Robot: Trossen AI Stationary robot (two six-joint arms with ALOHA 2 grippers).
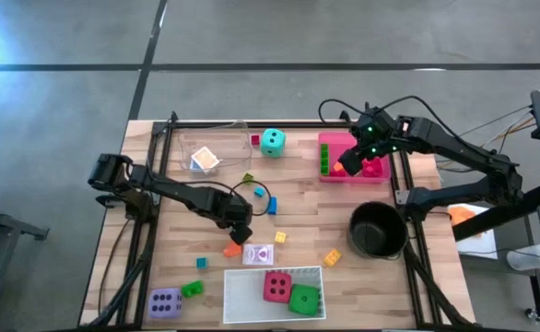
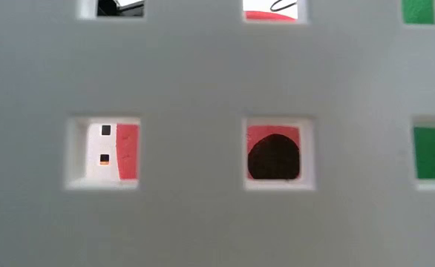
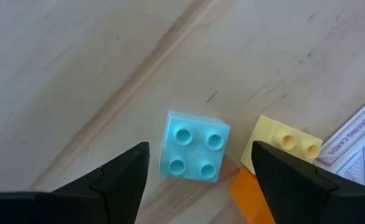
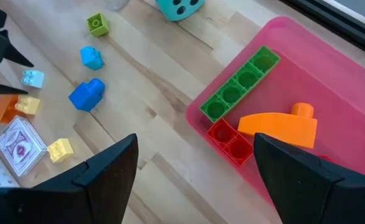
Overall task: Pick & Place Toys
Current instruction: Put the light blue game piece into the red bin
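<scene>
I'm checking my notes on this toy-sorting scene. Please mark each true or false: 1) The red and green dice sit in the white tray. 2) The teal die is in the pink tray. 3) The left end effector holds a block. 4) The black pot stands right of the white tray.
1) True: red die and green die share the white tray.
2) False: the teal die sits on the table beside the pink tray.
3) False: the left end effector is open above a light blue block.
4) True: black pot.

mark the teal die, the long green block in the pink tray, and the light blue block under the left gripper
teal die (image 1: 272,141), high view, top face.
long green block (image 4: 240,84), right wrist view, studded top, mid-length.
light blue block (image 3: 194,147), left wrist view, centre of its four studs.
</scene>
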